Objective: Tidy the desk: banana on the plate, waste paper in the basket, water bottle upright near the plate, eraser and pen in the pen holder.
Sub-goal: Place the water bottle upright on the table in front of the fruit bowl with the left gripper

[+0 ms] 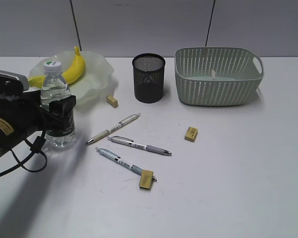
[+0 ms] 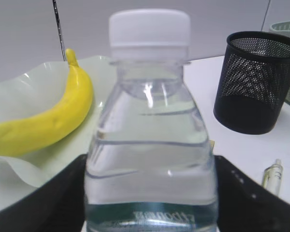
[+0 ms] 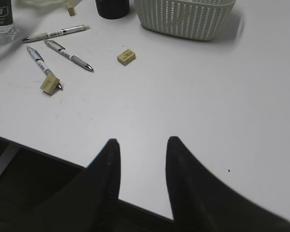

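Your bottle (image 1: 56, 104) stands upright on the desk (image 1: 228, 178), just in front of the plate (image 1: 97, 74) where the banana (image 1: 72, 69) already lies, so the step in hand looks like letting go cleanly. The left gripper (image 1: 57, 111) has its fingers (image 2: 53, 203) on either side of the label; from the wrist view you cannot tell whether they press the plastic or have just come free. Spread them fully before you back away, and draw straight back along the line of the fingers (a sideways drag could tip a light bottle toward the plate's wavy rim). The right gripper (image 3: 142, 159) hangs over bare desk at the near edge, jaws apart and holding nothing. Three pens (image 1: 131, 144) and erasers (image 1: 190, 134) lie between you and the pen holder (image 1: 149, 78); the basket (image 1: 218, 74) stands beyond, right.
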### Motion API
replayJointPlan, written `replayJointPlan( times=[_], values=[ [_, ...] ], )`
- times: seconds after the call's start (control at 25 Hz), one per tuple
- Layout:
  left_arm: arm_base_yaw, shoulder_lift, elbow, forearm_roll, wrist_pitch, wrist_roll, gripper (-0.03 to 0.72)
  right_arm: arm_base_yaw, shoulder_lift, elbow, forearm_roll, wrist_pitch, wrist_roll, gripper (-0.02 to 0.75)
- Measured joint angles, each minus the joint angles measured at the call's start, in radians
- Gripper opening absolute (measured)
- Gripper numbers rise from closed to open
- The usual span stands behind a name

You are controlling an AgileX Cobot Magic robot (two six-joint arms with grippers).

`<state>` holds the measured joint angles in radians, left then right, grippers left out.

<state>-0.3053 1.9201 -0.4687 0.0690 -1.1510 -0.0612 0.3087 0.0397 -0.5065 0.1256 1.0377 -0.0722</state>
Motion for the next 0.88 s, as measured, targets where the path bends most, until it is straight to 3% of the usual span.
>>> replayJointPlan(
  times=[0.88],
  values=[
    [0.000, -0.064, 0.048, 0.006, -0.002, 0.000, 0.541, 0.000, 0.000, 0.000, -0.001, 0.000, 0.001, 0.267]
  ],
)
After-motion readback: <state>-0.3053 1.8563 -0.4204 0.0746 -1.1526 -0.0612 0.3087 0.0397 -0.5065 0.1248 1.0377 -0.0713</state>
